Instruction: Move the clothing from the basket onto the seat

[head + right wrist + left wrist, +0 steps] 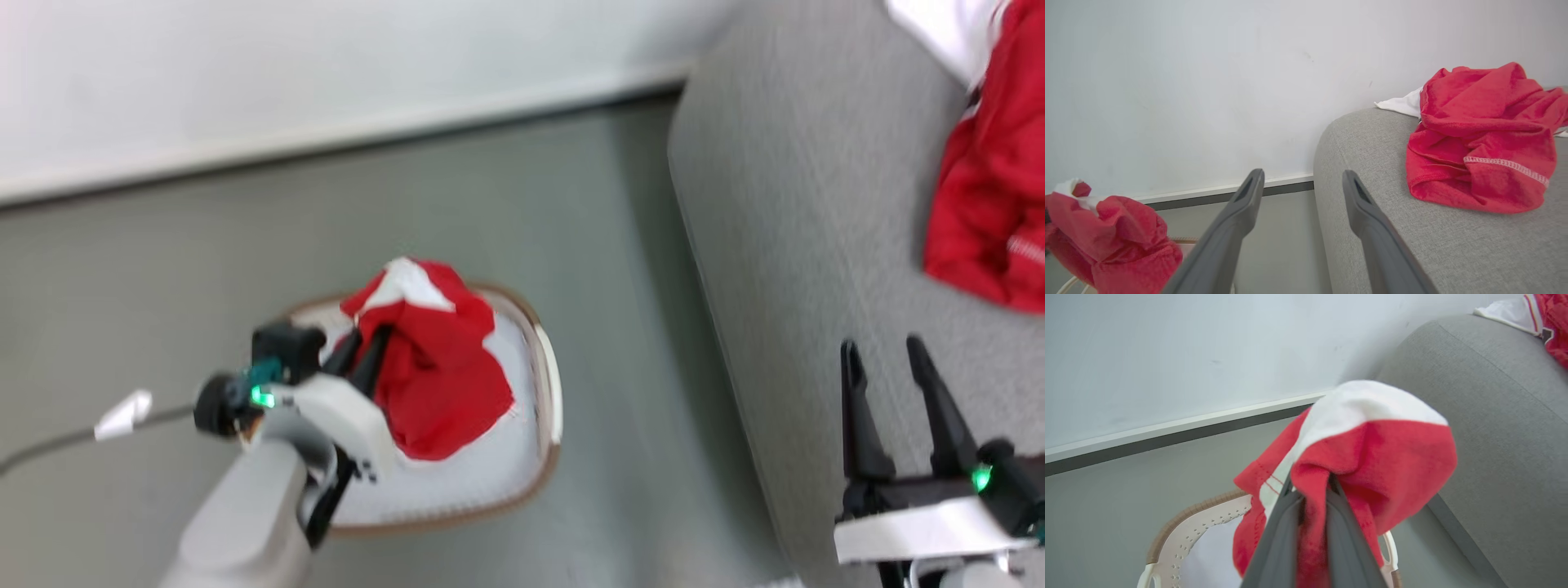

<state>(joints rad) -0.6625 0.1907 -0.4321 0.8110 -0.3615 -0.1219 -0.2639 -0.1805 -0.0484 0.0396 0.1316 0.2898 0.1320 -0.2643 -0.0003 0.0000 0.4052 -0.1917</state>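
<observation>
**LEFT HAND HOLDS GARMENT ABOVE BASKET; TRANSFER TO SEAT NOT COMPLETE**

Your left hand [1310, 486] is closed on the clothing [1372, 449]. The left wrist view shows a fold of red fabric pinched between the two fingers, with a white panel bunched over the tips. The rest of the fabric hangs down on either side.

In the head view the same left hand [371, 335] holds the clothing [441, 367] directly over the basket [551, 384]. The bundle sits above the brown rim. I cannot tell whether its lowest fold has cleared the inside of the basket. A pale flat bottom shows in the basket beside the red fabric, and I can make out no further garment there.

Your right hand [882, 345] is wide open and holds nothing. It hovers over the near edge of the seat [800, 245], fingers pointing along the cushion.

The seat stands well to the right of the basket, with a strip of grey floor [637, 327] between them. A second red garment [1482, 155] already lies crumpled on the cushion, with white cloth [1400, 106] showing behind it.

Assessment: the job looks part done. One piece is on the seat and the grasp on the other looks secure. What is left is to carry it across the floor gap, lower it onto the cushion and release it.
</observation>
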